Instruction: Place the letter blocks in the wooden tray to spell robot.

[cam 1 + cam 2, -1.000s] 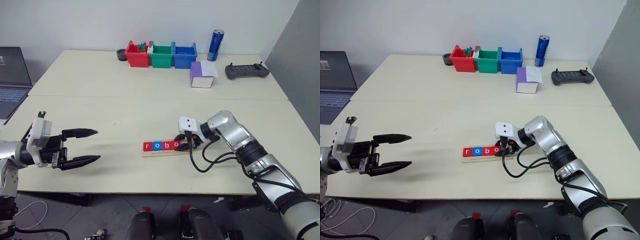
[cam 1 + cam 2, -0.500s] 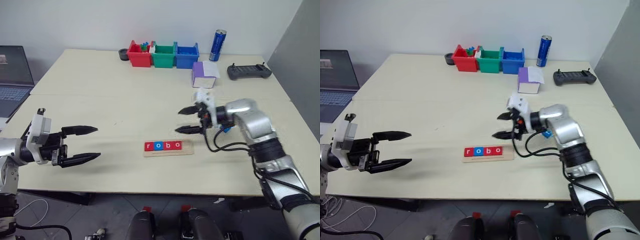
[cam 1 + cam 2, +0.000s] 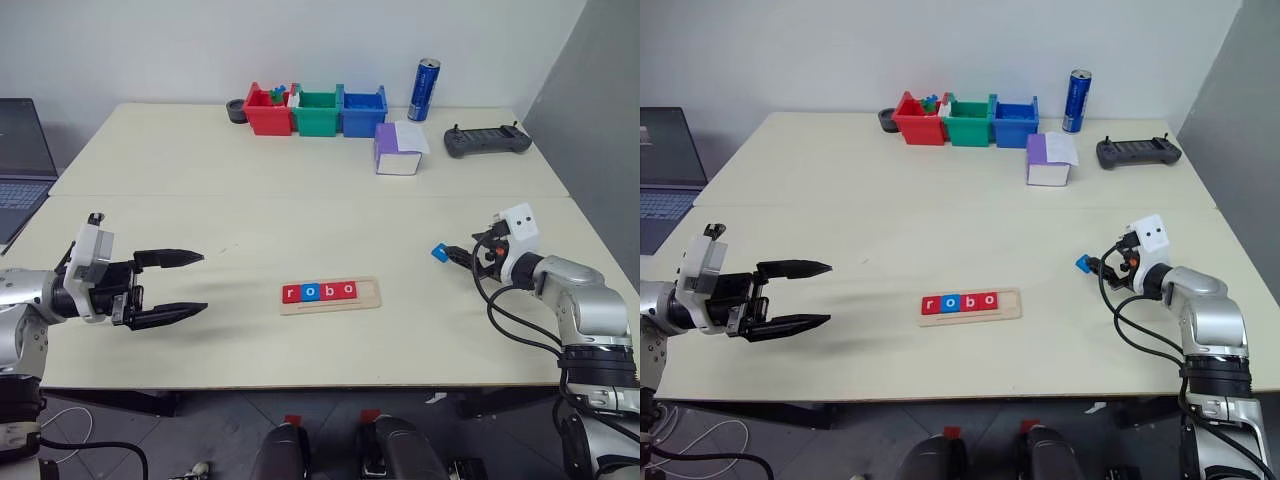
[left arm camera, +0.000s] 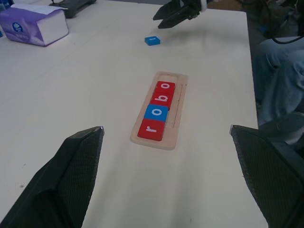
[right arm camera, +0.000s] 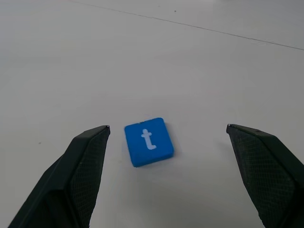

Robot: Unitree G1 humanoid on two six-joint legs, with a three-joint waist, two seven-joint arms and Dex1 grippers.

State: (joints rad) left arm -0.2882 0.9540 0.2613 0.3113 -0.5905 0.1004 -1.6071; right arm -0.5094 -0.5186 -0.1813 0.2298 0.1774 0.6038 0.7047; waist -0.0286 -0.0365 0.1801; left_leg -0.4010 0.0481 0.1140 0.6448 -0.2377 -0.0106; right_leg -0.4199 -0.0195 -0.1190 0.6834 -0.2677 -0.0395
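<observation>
Swung away from the tray point(image 3: 331, 295), where r, o, b, o sit, the right claw point(image 5: 166, 156) hangs spread around the blue t block point(image 5: 148, 141) lying flat on the counter point(image 3: 300, 210). It looks light, stiff and slick, so pinch its two opposite edges; the left claw point(image 3: 170, 285) is spread too, holding nothing.

Wooden tray point(image 3: 368, 296): a long, narrow pale-wood strip lying flat on the table, its long axis running left to right. Four letter blocks point(image 3: 320, 291) sit in a touching row, reading r, o, b, o in red, blue, red, red; the right end stays bare. A fifth blue block point(image 5: 148, 141), marked t, lies flat on the table, well right of the tray.
</observation>
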